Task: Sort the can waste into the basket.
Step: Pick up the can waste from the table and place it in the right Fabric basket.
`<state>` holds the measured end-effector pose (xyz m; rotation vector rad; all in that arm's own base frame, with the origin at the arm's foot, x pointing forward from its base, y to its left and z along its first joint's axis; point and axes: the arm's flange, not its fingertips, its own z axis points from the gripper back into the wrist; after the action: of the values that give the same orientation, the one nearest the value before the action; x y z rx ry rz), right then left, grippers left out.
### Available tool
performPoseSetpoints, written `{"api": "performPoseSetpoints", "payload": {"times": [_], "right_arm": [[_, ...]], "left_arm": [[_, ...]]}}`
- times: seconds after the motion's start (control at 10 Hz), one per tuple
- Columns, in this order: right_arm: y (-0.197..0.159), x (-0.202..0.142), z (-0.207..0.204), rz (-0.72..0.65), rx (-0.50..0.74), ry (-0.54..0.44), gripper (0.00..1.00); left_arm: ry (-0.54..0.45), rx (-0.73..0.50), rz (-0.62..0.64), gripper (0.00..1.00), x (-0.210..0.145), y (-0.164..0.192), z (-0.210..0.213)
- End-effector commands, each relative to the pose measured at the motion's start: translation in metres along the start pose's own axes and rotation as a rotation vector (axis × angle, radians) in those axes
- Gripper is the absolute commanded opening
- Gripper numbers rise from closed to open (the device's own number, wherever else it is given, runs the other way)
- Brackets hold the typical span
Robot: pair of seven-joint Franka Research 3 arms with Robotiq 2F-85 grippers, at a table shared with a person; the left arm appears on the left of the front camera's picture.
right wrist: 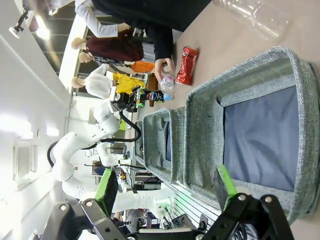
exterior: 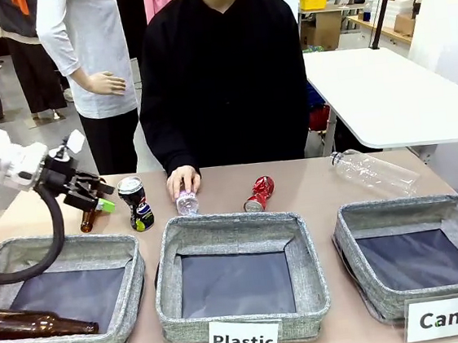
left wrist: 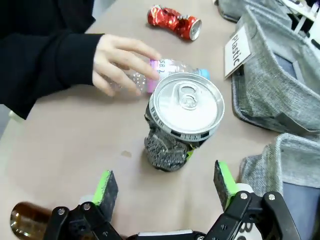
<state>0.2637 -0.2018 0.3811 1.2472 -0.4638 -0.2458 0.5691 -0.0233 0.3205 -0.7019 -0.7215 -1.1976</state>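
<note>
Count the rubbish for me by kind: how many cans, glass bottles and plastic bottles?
Cans: 2 (Pepsi can, crushed red can)
Brown glass bottles: 2 (one in the Bottle basket, one on the table)
Clear plastic bottles: 2 (one small, one large)
Total: 6

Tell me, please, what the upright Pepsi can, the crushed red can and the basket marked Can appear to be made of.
Pepsi can: probably aluminium; bright silver lid with pull tab, dark printed wall.
Crushed red can: thin metal, apparently; glossy red skin, creased and glinting.
Basket marked Can: grey woven fabric, visible weave, soft rim; dark smooth base, material unclear.
</note>
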Motion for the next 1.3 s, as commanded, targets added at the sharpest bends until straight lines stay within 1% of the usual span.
{"api": "performPoseSetpoints", "payload": {"times": [0.0, 0.1, 0.2, 0.3, 0.5, 0.7, 0.9, 1.0, 1.2], "right_arm": [[0.001, 0.002, 0.0, 0.027, 0.021, -0.011, 1.0], [0.001, 0.002, 0.0, 0.027, 0.021, -0.011, 1.0], [0.001, 0.002, 0.0, 0.027, 0.021, -0.011, 1.0], [0.001, 0.002, 0.0, 0.027, 0.021, -0.011, 1.0], [0.001, 0.002, 0.0, 0.027, 0.021, -0.011, 1.0], [0.001, 0.002, 0.0, 0.027, 0.021, -0.011, 1.0], [0.001, 0.002, 0.0, 0.027, 0.021, -0.011, 1.0], [0.001, 0.002, 0.0, 0.027, 0.021, -0.011, 1.0], [0.001, 0.002, 0.0, 0.027, 0.021, -0.011, 1.0]], "left_arm": [[0.0, 0.006, -0.026, 1.0, -0.004, -0.008, 0.02], [-0.052, 0.048, -0.032, 1.0, -0.006, -0.017, 0.061], [-0.135, 0.111, -0.036, 1.0, -0.011, -0.029, 0.101], [-0.192, 0.168, -0.042, 1.0, -0.017, -0.04, 0.134], [-0.251, 0.261, -0.037, 1.0, -0.039, -0.068, 0.184], [-0.312, 0.337, 0.004, 1.0, -0.066, -0.088, 0.228], [-0.409, 0.402, 0.028, 1.0, -0.09, -0.105, 0.253], [-0.429, 0.396, 0.021, 1.0, -0.094, -0.109, 0.256], [-0.414, 0.383, 0.028, 1.0, -0.09, -0.103, 0.25]]}}
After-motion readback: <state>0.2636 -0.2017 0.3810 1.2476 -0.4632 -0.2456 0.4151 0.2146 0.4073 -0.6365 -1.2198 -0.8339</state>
